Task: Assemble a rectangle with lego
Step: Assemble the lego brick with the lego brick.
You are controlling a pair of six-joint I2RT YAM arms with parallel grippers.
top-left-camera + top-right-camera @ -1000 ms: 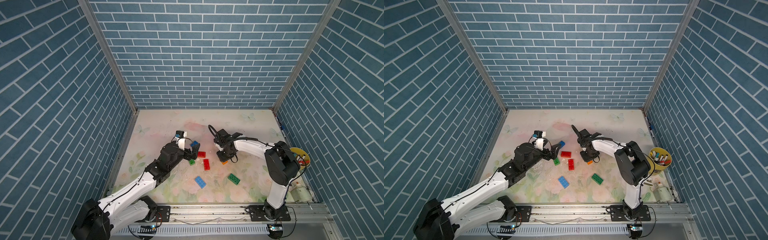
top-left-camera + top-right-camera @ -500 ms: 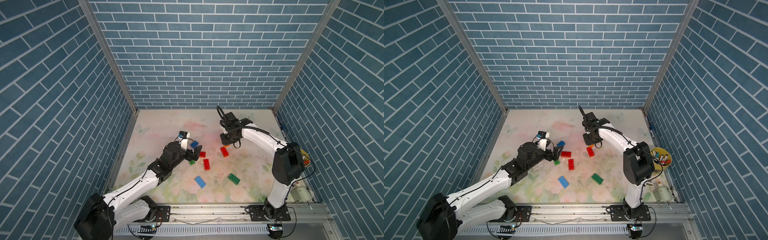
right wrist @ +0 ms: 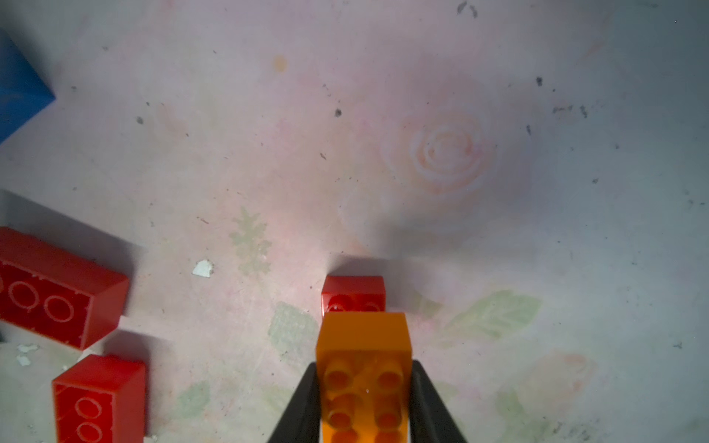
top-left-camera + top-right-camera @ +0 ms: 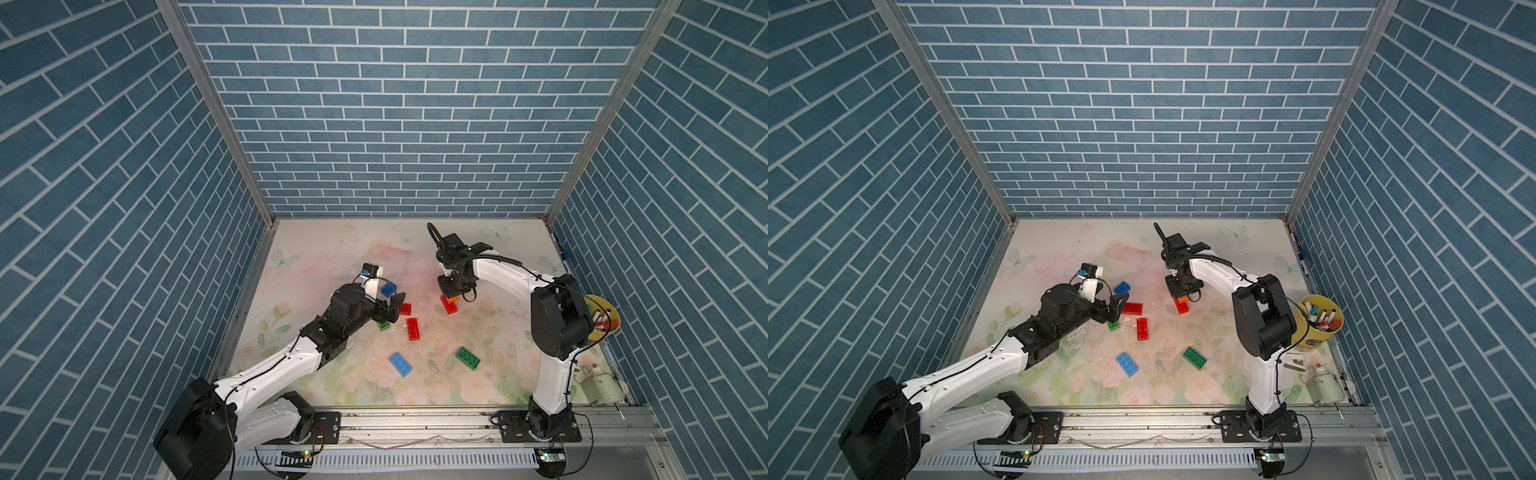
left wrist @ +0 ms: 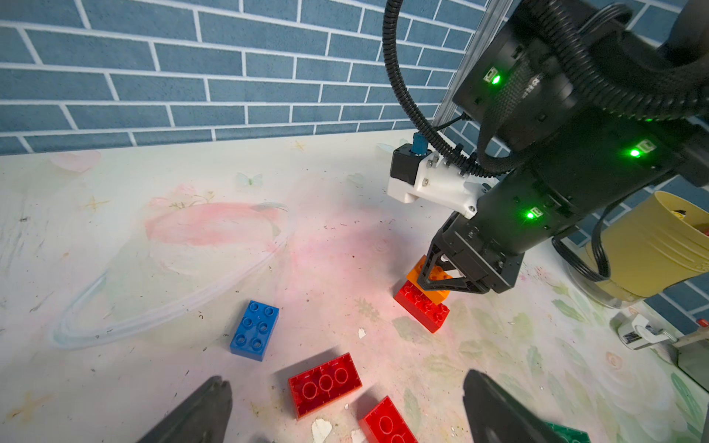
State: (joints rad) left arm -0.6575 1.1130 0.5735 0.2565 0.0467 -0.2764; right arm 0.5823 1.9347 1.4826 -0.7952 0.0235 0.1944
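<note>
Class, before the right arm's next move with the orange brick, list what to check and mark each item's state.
1. Right end effector shut on the orange brick: ok.
2. Orange brick over the red brick beneath it: ok.
3. Orange brick pressed fully onto its studs: cannot tell.
4. Left end effector open, holding nothing: ok.
5. Rectangle complete: not ok; the light blue brick and dark green brick lie loose.

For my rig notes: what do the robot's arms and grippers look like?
Left arm and right arm: white links, black joints, thin black cables. Left gripper and right gripper: black, tapered. Green lights and ribbed hose on the right.
</note>
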